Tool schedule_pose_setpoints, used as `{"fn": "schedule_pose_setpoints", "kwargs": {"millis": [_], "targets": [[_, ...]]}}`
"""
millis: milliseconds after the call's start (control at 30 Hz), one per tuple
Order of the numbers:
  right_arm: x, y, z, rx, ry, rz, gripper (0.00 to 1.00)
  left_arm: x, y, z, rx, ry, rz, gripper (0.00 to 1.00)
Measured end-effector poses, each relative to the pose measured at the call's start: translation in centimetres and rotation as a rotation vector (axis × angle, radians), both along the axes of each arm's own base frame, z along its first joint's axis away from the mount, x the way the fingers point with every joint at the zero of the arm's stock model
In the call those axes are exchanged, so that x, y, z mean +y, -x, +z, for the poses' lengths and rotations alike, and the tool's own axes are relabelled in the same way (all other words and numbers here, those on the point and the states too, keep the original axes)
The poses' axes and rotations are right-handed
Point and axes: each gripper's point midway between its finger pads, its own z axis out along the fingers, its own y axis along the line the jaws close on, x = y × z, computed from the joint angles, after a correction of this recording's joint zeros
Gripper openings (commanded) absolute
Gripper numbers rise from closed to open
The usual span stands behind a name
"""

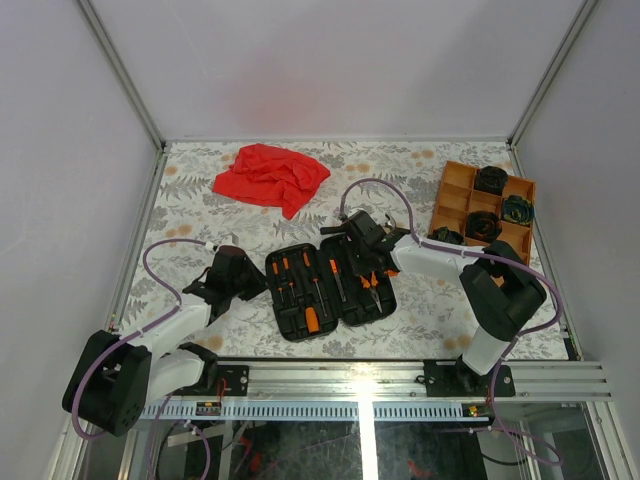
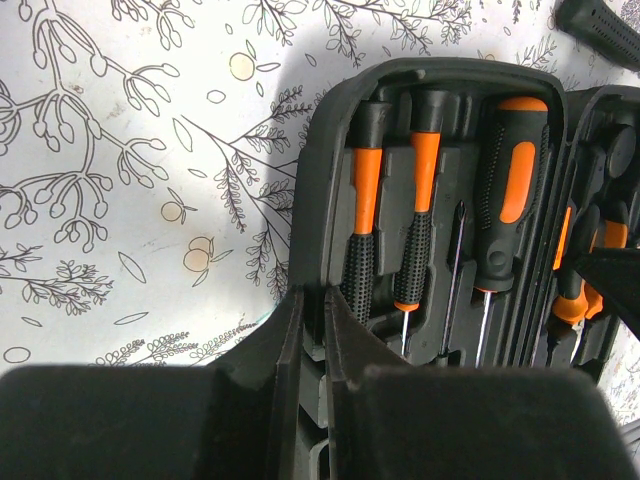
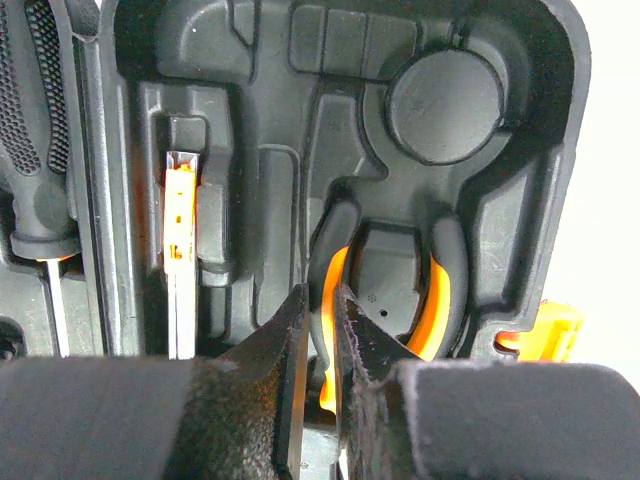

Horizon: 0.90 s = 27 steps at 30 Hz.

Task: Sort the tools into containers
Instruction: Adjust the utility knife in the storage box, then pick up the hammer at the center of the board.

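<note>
The open black tool case [image 1: 285, 325] lies at the centre of the top view, with orange-and-black screwdrivers [image 2: 420, 230] seated in the slots of its left half. The orange-handled pliers [image 3: 435, 300] sit in the moulded recess of its right half. The right hand [image 3: 320, 295] is down over that recess, its fingers [image 3: 285, 340] pinched on the pliers' left handle. The left hand [image 2: 315, 300] sits at the case's left rim with its fingers together; whether they pinch the rim I cannot tell. An orange tray [image 1: 455, 190] holding dark coiled bundles [image 1: 490, 180] lies at the upper right. A red cloth [image 1: 270, 178] lies crumpled on the floral counter [image 1: 200, 210] at the upper left.
</note>
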Motion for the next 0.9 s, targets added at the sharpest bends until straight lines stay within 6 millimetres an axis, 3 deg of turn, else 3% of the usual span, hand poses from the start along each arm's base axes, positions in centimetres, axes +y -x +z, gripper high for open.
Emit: {"fn": "schedule_pose_setpoints", "kwargs": {"millis": [200,300,367,567,667,900], "targets": [[0.0,0.1,0.4,-0.013,-0.016,-0.001,0.30,0.0,0.0,0.0,-0.003,-0.005,-0.006,0.00],[-0.5,0.4,1.2,-0.022,-0.012,0.008,0.38,0.0,-0.1,0.0,-0.003,-0.010,-0.013,0.00],[-0.6,0.3,2.6,-0.049,-0.024,0.014,0.43,0.0,-0.1,0.0,0.001,-0.015,-0.017,0.03],[-1.4,-1.3,9.3,-0.236,-0.093,-0.012,0.53,0.0,-0.1,0.0,0.009,-0.030,-0.036,0.18],[-3.4,-2.8,10.4,-0.285,-0.076,-0.075,0.56,-0.1,-0.1,-0.1,0.016,-0.040,-0.046,0.24],[-9.2,-6.9,9.2,-0.280,0.006,-0.228,0.57,-0.3,-0.6,1.1,0.006,-0.052,-0.073,0.40]]}}
